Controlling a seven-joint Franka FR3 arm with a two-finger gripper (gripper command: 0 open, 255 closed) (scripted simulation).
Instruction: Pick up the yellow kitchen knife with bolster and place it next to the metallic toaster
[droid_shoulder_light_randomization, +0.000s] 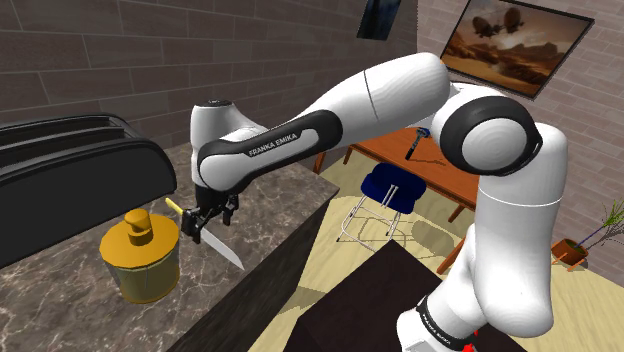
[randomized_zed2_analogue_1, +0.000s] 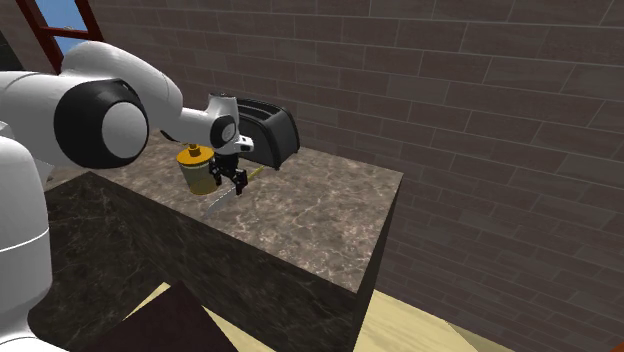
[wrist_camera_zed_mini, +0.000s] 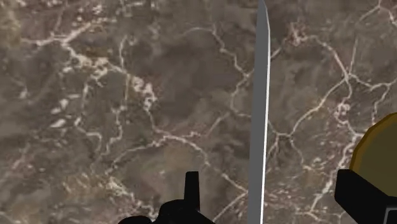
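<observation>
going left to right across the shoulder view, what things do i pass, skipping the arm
black toaster → yellow jar → knife → blue chair → potted plant

knife (droid_shoulder_light_randomization: 225, 252): yellow handle, pale grey blade.
gripper (droid_shoulder_light_randomization: 208, 225): all black.
arm (droid_shoulder_light_randomization: 400, 90): white shells, dark joints, white lettering on dark band.
toaster (droid_shoulder_light_randomization: 70, 190), far left: glossy black, pale highlights.
jar (droid_shoulder_light_randomization: 145, 258), left of knife: amber yellow, lid same colour.
counter (droid_shoulder_light_randomization: 280, 195): dark brown stone, mottled, thin cream veins branching.
wall (droid_shoulder_light_randomization: 120, 60): grey-brown brick pattern, darker lines between bricks.
floor (droid_shoulder_light_randomization: 330, 265), right: pale yellow wood.
table (droid_shoulder_light_randomization: 440, 180), far right: red-brown.
stool (droid_shoulder_light_randomization: 392, 184): blue seat, thin pale frame.
picture (droid_shoulder_light_randomization: 510, 40): sepia orange, dark frame.
stand (droid_shoulder_light_randomization: 370, 300), near right: very dark brown.
</observation>
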